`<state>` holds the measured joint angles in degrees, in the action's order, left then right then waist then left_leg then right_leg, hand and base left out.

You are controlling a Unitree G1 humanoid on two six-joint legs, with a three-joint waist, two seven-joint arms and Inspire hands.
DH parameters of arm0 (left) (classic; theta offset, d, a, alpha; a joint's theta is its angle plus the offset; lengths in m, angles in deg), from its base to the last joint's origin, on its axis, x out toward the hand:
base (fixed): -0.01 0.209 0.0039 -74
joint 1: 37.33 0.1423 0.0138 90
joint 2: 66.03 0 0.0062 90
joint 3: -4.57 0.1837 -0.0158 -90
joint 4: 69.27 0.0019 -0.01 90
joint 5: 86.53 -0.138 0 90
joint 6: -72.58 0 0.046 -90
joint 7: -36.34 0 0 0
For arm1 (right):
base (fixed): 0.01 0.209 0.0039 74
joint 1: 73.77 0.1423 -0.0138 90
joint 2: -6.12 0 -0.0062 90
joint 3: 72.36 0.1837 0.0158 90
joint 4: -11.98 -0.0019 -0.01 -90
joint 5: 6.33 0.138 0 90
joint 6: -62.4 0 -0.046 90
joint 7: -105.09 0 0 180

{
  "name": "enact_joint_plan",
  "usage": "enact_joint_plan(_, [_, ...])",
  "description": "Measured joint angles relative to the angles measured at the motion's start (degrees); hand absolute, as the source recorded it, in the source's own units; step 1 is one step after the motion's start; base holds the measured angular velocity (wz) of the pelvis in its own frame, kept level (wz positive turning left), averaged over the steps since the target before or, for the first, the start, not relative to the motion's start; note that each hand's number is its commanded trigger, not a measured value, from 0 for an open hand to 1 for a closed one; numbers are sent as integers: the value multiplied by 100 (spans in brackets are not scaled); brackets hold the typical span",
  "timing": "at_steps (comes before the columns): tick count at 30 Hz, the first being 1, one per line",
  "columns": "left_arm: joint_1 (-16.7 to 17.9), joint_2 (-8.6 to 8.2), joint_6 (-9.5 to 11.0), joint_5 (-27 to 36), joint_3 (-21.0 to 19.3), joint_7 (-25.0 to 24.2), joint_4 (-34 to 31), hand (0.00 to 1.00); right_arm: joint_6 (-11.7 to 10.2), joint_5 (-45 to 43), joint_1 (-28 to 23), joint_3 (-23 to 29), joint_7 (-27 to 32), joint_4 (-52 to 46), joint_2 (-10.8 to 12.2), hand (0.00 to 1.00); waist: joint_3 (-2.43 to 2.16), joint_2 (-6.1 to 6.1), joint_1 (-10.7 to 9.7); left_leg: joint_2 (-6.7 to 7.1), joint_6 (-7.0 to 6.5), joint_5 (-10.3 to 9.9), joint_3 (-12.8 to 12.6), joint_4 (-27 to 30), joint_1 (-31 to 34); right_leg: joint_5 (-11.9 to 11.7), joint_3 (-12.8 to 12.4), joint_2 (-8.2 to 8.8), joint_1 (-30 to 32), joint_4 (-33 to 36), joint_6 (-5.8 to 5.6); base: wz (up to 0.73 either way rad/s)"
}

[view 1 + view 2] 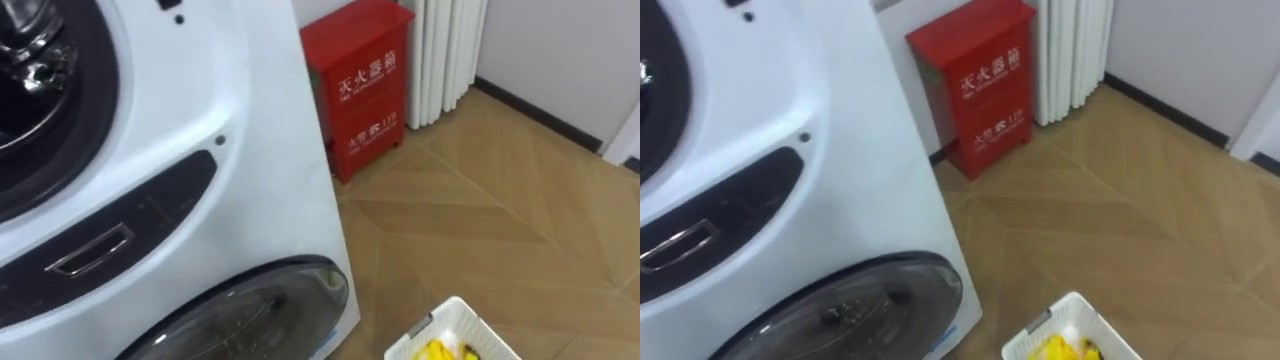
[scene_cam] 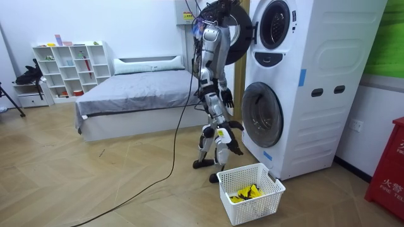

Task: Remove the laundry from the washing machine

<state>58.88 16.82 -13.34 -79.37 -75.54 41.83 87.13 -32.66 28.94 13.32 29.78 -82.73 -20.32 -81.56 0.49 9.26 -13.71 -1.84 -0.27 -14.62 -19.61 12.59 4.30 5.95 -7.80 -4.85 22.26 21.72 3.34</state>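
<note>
**Clothes (image 2: 243, 192) lie crumpled in the basket (image 2: 255, 211) by the washer**

They are yellow and soft, heaped at the bottom of the white plastic basket with lattice walls; it stands on the herringbone wooden floor (image 1: 500, 200), just beside the washing machine (image 2: 303, 82). The machine is a smooth white tower of two units; its upper round door (image 2: 235, 34) is swung open, and the lower door (image 1: 250, 315), domed dark glass in a black ring, is closed; a chrome pull (image 1: 90, 250) sits in the dark panel between them. The robot stands facing the machine; one dark hand (image 2: 226, 99) hangs at waist height, and I cannot tell its state or which side it is. A boxy red metal cabinet (image 1: 365, 85) stands beside a white ribbed radiator (image 1: 440, 50).
</note>
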Motion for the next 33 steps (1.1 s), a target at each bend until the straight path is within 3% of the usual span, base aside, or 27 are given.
enact_joint_plan(7, [186,16,21,-3,-231,32,-29,0,-38,68,-213,46,-61,286,2,0,-5,-158,55,-34,20,12,110,-94,-212,56,193,30,-242,-73,35,11])
enact_joint_plan(8, [242,16,23,-3,-232,34,-47,0,-38,56,-288,34,-58,328,23,0,-58,-140,116,-54,30,18,151,-97,-257,46,244,28,-327,-137,49,17])
enact_joint_plan(9, [252,14,22,-11,-231,46,-48,0,-38,46,-313,31,-59,468,33,0,-26,-196,138,-64,39,23,229,-118,-318,47,301,31,-436,-210,47,23])
enact_joint_plan(13, [308,16,22,-69,-423,62,-92,0,-13,-174,-450,33,-51,642,102,0,-5,-292,324,-96,48,29,290,-187,-559,100,413,35,-743,-322,-4,18])
enact_joint_plan(16, [368,24,-5,-219,-567,187,-99,0,44,-427,-519,-7,-60,654,234,0,-33,-442,346,-88,49,29,481,-188,-596,129,608,104,-857,-332,13,35])
enact_joint_plan(18, [391,3,-28,-336,-569,331,-106,0,138,-435,-572,-314,-90,805,298,0,-25,-601,501,-105,53,32,565,-208,-753,115,675,104,-1075,-425,45,22])
enact_joint_plan(19, [401,-2,-38,-375,-568,367,-107,0,146,-437,-584,-417,-111,883,310,0,-19,-637,552,-112,53,32,576,-223,-799,115,679,97,-1136,-460,46,12])
enact_joint_plan(23, [449,-81,-123,-454,-638,575,-111,0,283,-511,-598,-655,-173,934,472,0,-67,-784,728,-146,53,31,756,-289,-923,46,871,108,-1432,-748,46,23])
enact_joint_plan(29, [468,-123,-289,-520,-864,682,-105,0,466,-695,-502,-924,-157,1126,541,0,-8,-904,943,-149,52,31,1053,-311,-1099,59,1177,173,-1814,-957,33,27])
enact_joint_plan(33, [514,-120,-400,-518,-1092,728,-109,0,546,-751,-457,-1098,-147,1183,558,0,-3,-996,1062,-158,52,31,1214,-318,-1190,73,1339,184,-2021,-1066,28,25])
